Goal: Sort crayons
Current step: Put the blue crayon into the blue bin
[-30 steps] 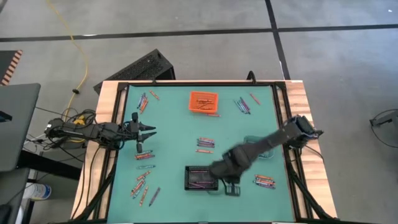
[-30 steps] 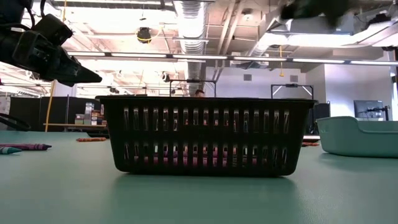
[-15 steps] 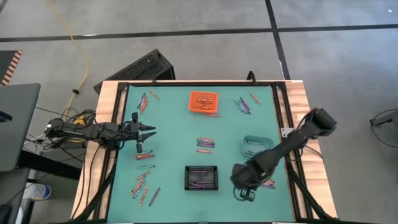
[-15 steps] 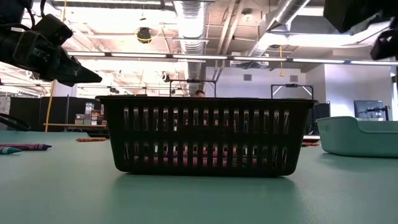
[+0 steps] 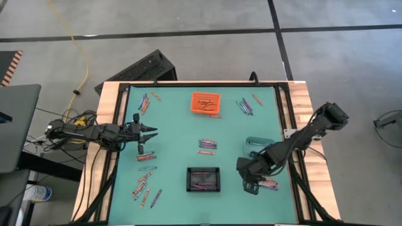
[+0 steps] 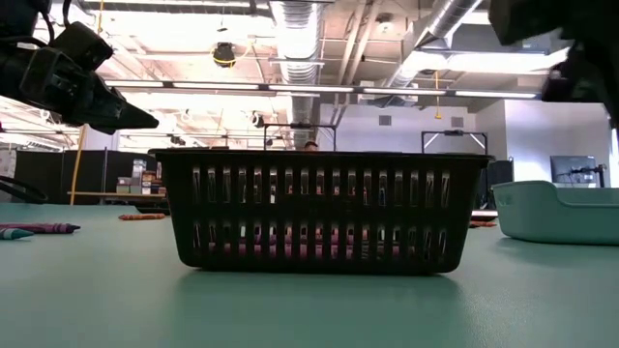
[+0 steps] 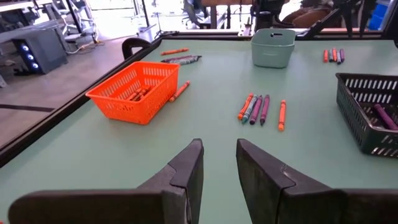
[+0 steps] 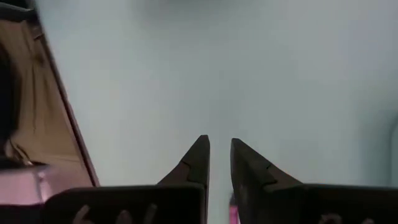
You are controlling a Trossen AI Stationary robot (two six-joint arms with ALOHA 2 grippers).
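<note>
Right gripper has left black bin; only overhead shows it.

Three small bins stand on the table: one orange bin at the far side, one black bin at the near middle, and one teal bin to the right. Two arms reach in, so there are two grippers, the left gripper at the left edge and the right gripper near the right. Loose crayons lie in about eight clusters; single sticks are too small to count surely. The middle cluster, seen from the left wrist, holds five crayons: one orange, one blue-grey, two purple, and one more orange set apart
</note>
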